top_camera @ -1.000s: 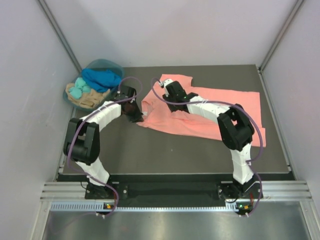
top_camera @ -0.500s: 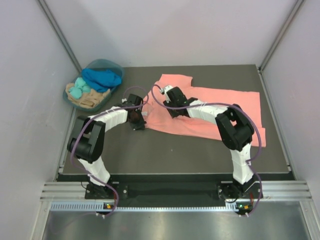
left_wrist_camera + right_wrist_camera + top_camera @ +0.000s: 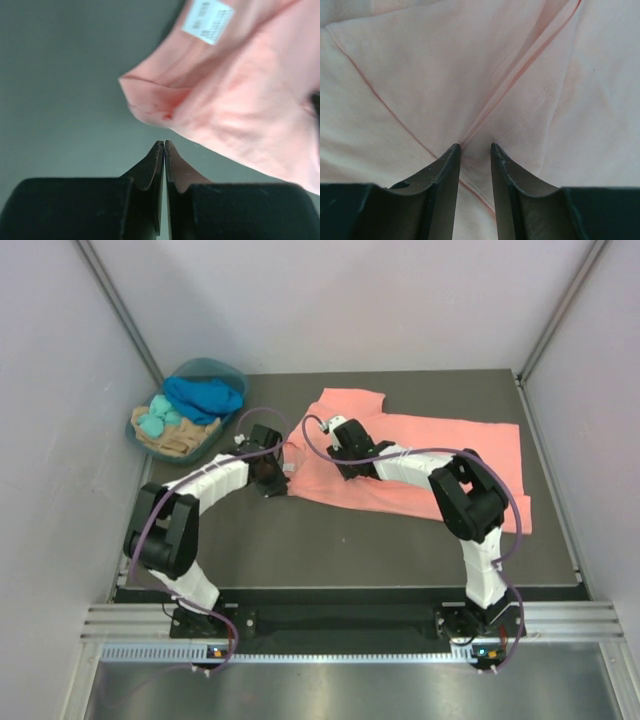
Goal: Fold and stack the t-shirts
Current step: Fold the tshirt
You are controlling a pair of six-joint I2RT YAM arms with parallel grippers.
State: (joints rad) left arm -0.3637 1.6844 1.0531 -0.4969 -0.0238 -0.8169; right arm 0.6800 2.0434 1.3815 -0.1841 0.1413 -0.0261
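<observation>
Salmon-pink t-shirt (image 3: 420,455) lies spread, its left edge bordering bare dark table (image 3: 330,540).

A spread t-shirt (image 3: 440,455) lies on the table's (image 3: 330,540) far half, from the middle to near the right edge. At the far left corner sits a basket (image 3: 215,368) with bundled t-shirts (image 3: 200,400) inside it.

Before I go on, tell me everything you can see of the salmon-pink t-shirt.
The salmon-pink t-shirt is soft, plain cloth, lying spread and lightly creased on the dark table, a sleeve pointing to the far edge. A white label shows near the end by the left arm, where one corner is folded over. The part-open right gripper straddles a ridge of it; the shut left gripper sits just short of that corner.
</observation>
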